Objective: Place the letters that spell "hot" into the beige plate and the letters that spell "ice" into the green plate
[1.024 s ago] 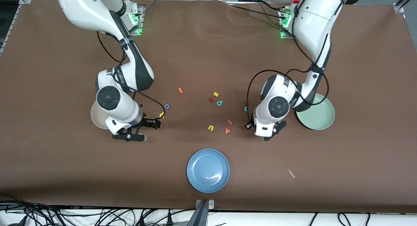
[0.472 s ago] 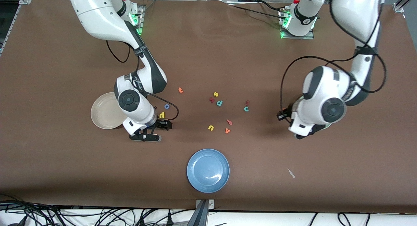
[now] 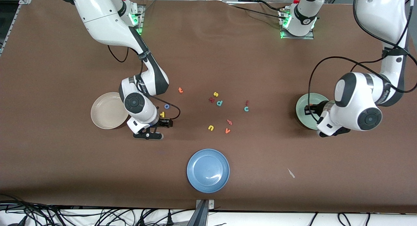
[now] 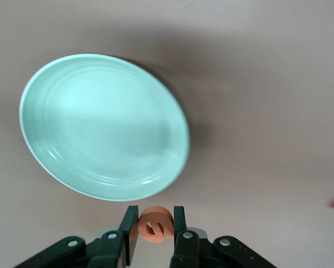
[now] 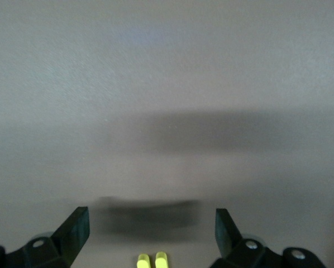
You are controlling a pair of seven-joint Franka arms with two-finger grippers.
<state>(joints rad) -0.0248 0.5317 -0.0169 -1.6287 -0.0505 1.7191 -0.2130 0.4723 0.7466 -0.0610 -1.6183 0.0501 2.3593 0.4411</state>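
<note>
The room is bright and evenly lit from above; my arms throw only soft, short shadows on the brown table. A small white glare streak sits on the blue plate. In my left wrist view the green plate under my left claw shines pale at its middle and casts a dark crescent shadow along one rim; the orange e between my fingers is slightly soft. In my right wrist view the tabletop is hazy, with a wide blurred shadow band ahead of my right claw and a smeared one just beside it.
</note>
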